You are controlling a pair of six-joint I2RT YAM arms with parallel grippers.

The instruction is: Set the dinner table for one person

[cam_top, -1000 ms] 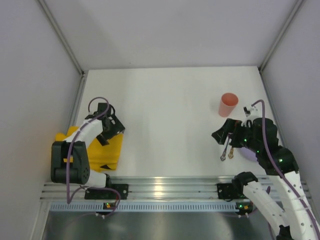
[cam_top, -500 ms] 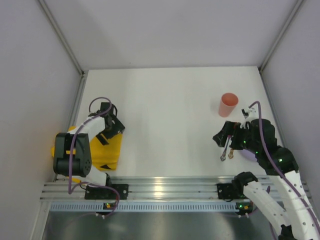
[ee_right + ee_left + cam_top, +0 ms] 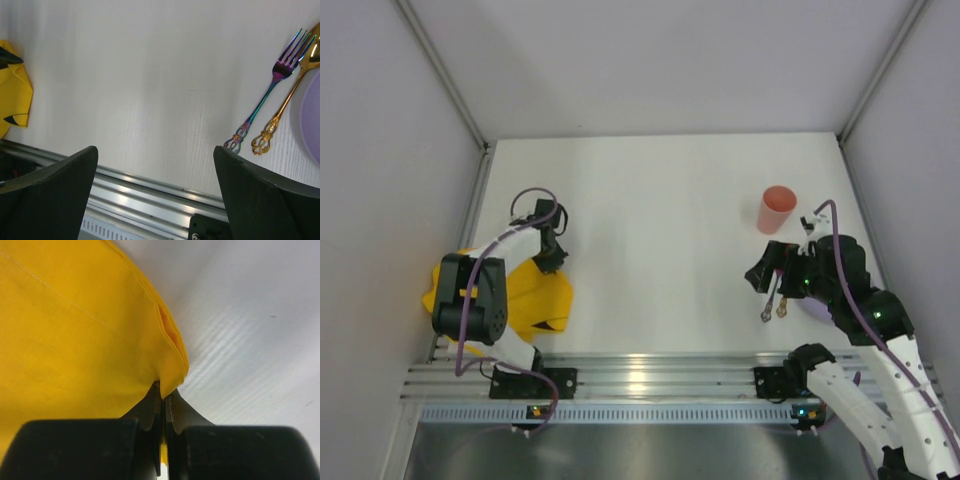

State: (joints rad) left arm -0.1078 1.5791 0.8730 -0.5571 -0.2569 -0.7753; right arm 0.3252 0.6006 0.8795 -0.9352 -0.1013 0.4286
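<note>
On the dinner table (image 3: 660, 210), at its left near corner, lies a crumpled yellow placemat (image 3: 525, 295). My left gripper (image 3: 553, 260) is shut on the placemat's far right corner. In the left wrist view the fold of yellow cloth (image 3: 75, 325) runs down between the closed jaws of the left gripper (image 3: 163, 392). My right gripper (image 3: 763, 272) hovers open over the table at the right. In its wrist view, the right gripper (image 3: 156, 150) holds nothing. A rainbow fork (image 3: 270, 92) and a gold spoon (image 3: 290, 90) lie side by side just right of it.
A salmon cup (image 3: 776, 208) stands upright at the far right. A lilac plate (image 3: 312, 120) lies beside the spoon, mostly under the right arm. Metal rails (image 3: 640, 375) run along the near edge. White walls enclose the table on three sides.
The left gripper has shut on the placemat's corner after standing open. Its wrist shifted slightly right and farther away, and the cloth's right edge bulged right. The right arm barely moved.
</note>
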